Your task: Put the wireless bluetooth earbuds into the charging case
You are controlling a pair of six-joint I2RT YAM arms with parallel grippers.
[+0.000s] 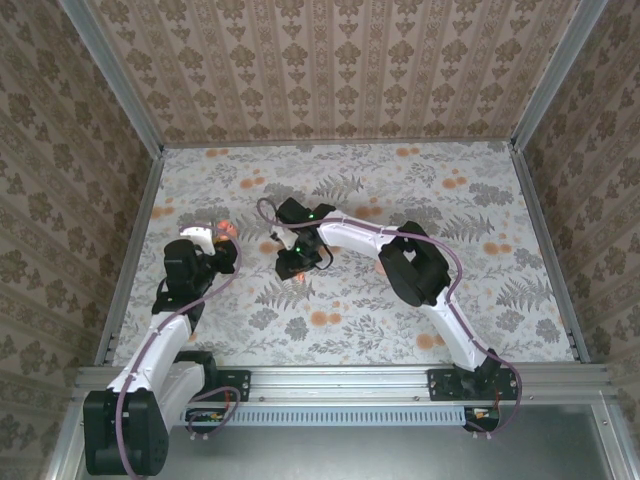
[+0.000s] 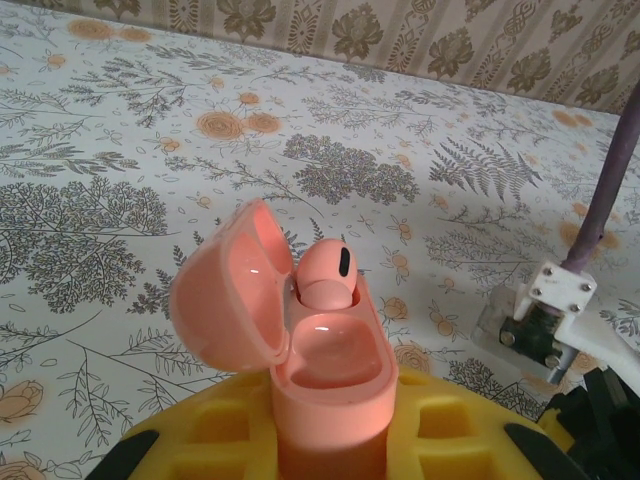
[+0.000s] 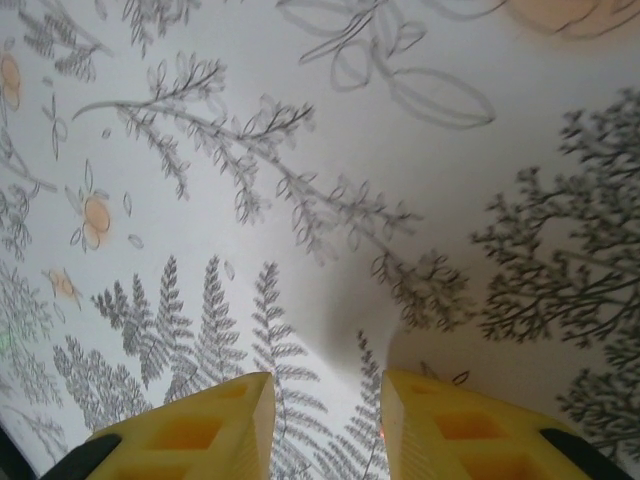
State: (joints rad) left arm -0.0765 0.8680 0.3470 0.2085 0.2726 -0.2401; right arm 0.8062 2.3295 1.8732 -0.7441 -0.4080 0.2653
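My left gripper (image 2: 330, 425) is shut on the salmon charging case (image 2: 330, 375), held upright between its yellow fingers (image 2: 200, 440) with the lid (image 2: 225, 300) swung open to the left. One salmon earbud (image 2: 327, 270) sits in the far socket, and the near socket is bare. In the top view the case (image 1: 208, 232) is at the left, above the left gripper (image 1: 214, 246). My right gripper (image 1: 297, 262) is low over the cloth at mid-table, and its jaws (image 3: 325, 430) stand apart with patterned cloth showing between them. A tiny red-orange speck (image 3: 381, 432) shows at the inner face of the right finger.
The floral tablecloth (image 1: 400, 190) covers the table, fenced by wallpapered walls (image 1: 330, 70) at the back and both sides. The right arm's wrist and purple cable (image 2: 545, 310) sit close to the right of the case. Orange flower prints (image 1: 325, 318) dot the cloth.
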